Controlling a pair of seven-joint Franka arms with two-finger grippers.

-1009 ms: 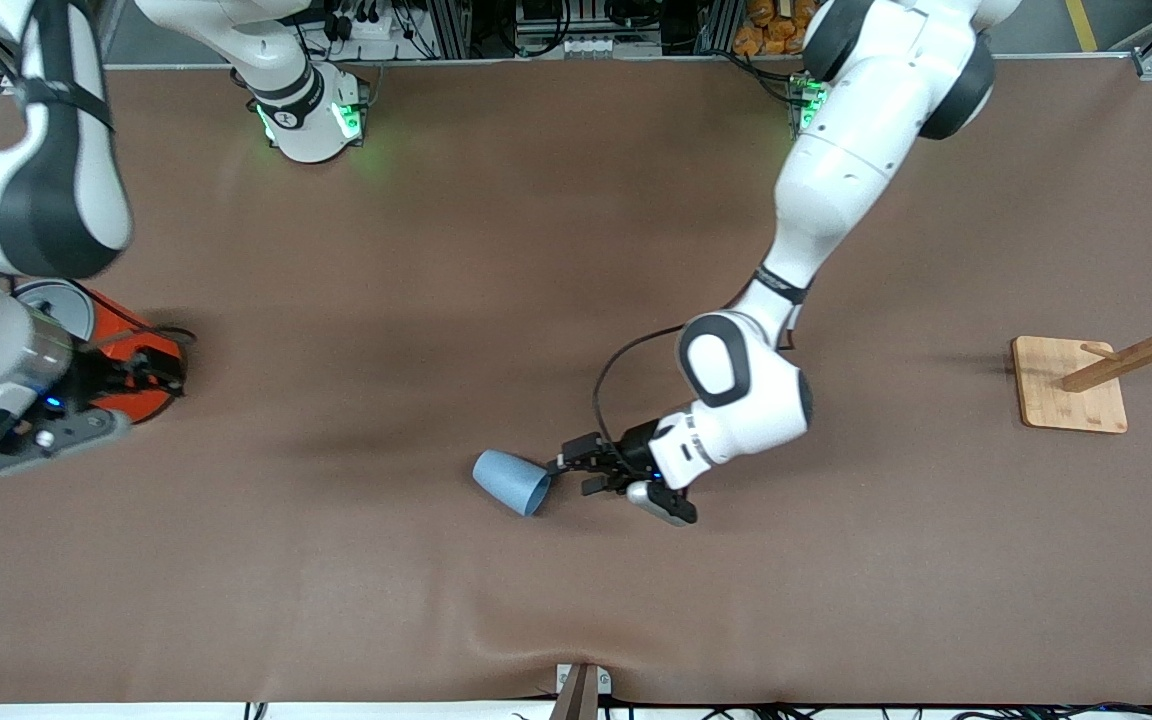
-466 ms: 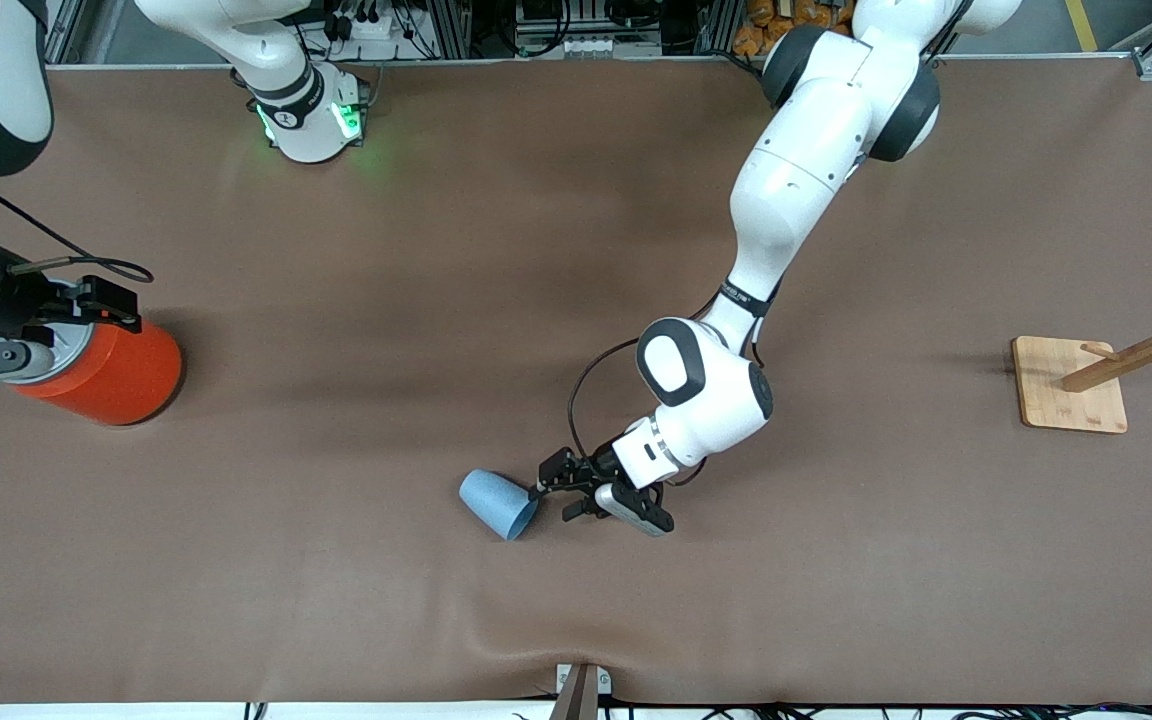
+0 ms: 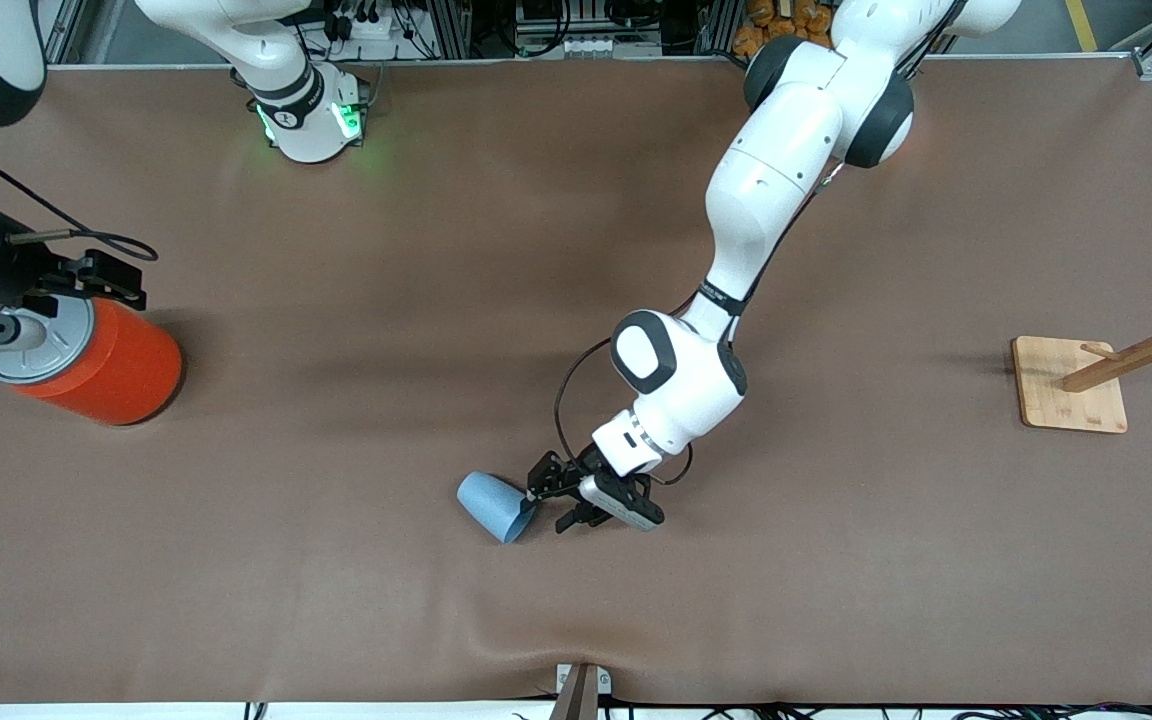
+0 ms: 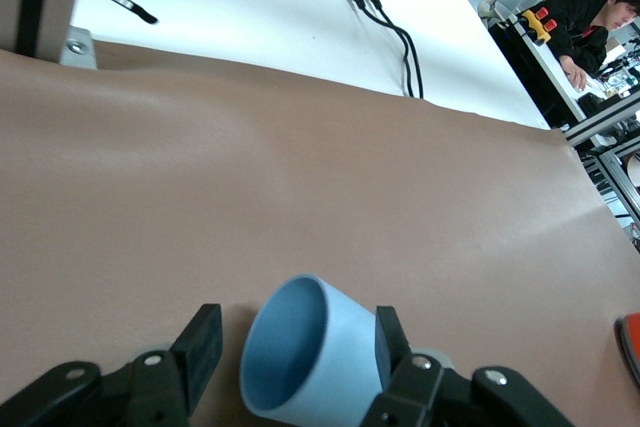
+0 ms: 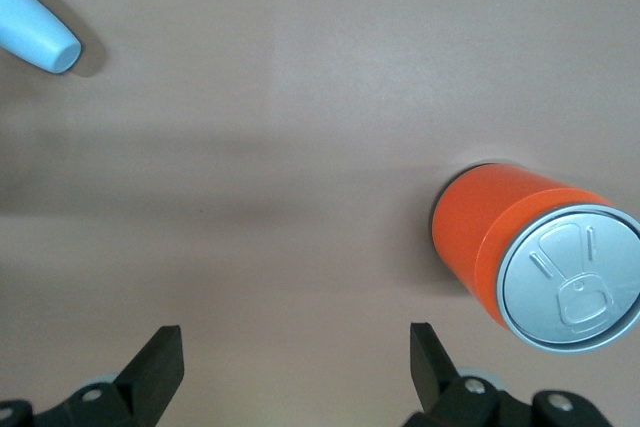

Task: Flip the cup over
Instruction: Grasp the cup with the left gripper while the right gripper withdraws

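Note:
The light-blue cup [image 3: 493, 505] lies on its side on the brown table, its mouth toward the left arm's end. My left gripper [image 3: 548, 496] is low at the table, open, with its fingers on either side of the cup's rim. In the left wrist view the cup [image 4: 320, 352] sits between the fingers [image 4: 200, 342]; one finger is at its wall and the other stands a little apart. My right gripper [image 3: 101, 282] is open and empty over the table beside the orange can [image 3: 106, 365]. The right wrist view [image 5: 295, 362] shows the cup [image 5: 35, 37] far off.
The orange can with a grey pull-tab lid [image 5: 560, 277] stands upright at the right arm's end. A wooden rack on a square base [image 3: 1071, 385] stands at the left arm's end. A metal bracket [image 3: 581, 685] sits at the table's near edge.
My left gripper has pushed in around the cup's rim, and the cup has slid a little toward the right arm's end and nearer the camera. My right gripper has drawn off the can.

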